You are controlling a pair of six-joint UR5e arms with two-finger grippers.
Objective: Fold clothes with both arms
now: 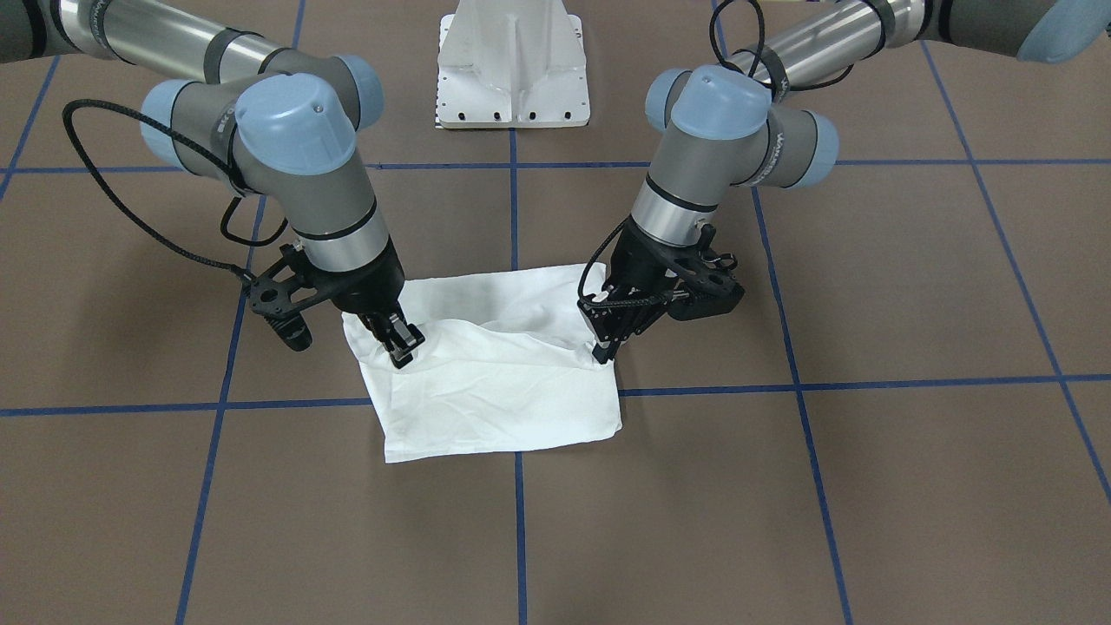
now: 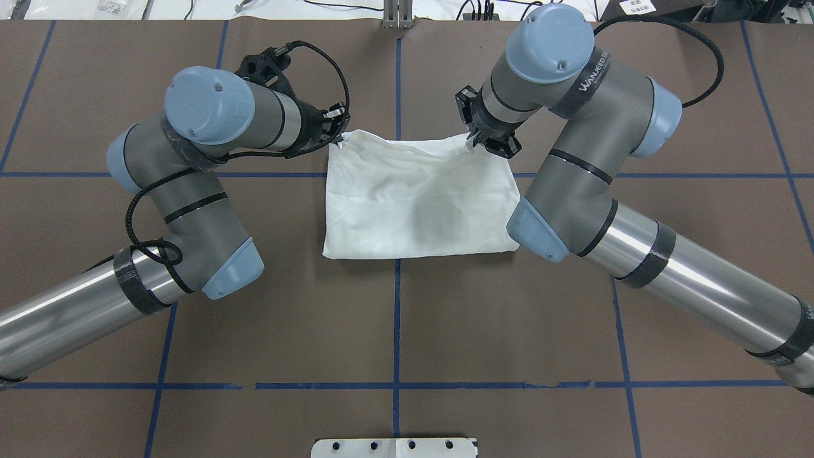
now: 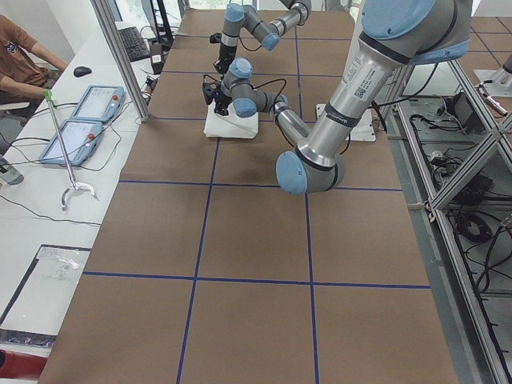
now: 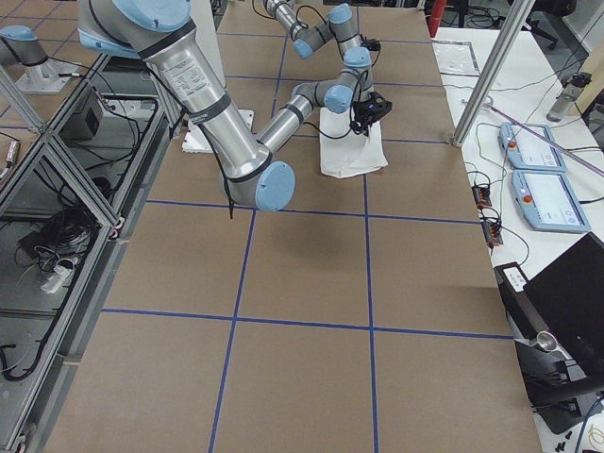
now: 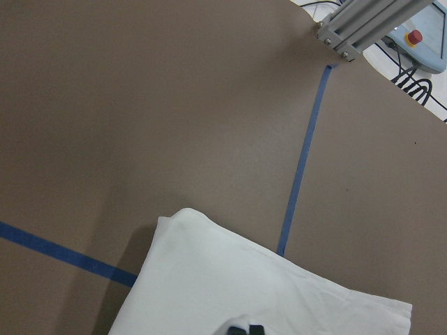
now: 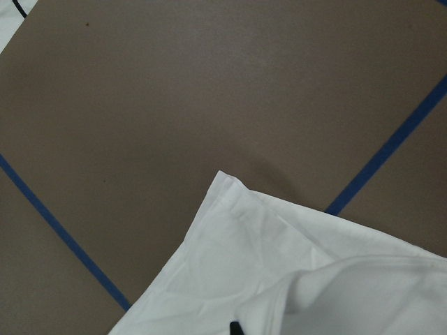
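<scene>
**Both pincers clamped on white shirt, mid-table**

Front view, near to far. The bottom half of the frame is brown table [image 1: 781,521] w/ a blue tape grid [image 1: 868,382].

Just below frame centre is the white shirt [image 1: 495,391], folded to a rough rectangle. It lies over a crossing of two tape lines. Its near edge is flat on the table, w/ the lower-right corner a bit creased.

A raised fold runs across the shirt's middle, left to right, between the two grippers. The far strip of cloth behind the fold doesn't lie flat.

- **R gripper** [image 1: 401,345]: centre-left of frame, tilted down and inward. Fingers are pinched together on the cloth by the shirt's left edge.
- **L gripper** [image 1: 601,349]: centre-right of frame, also tilted inward. Fingers are closed on the cloth at the shirt's right edge.

Behind them the R arm [image 1: 295,156] comes in from upper left and the L arm [image 1: 720,148] from upper right, each w/ a black cable looped beside it. Farthest back, at top centre, is the white pedestal base [image 1: 512,69].

In the overhead view the shirt is at frame centre. The grippers sit at its two upper corners, and the cloth rises to a small peak at each.

In both wrist views white cloth fills the bottom of the frame, w/ brown table beyond.
</scene>
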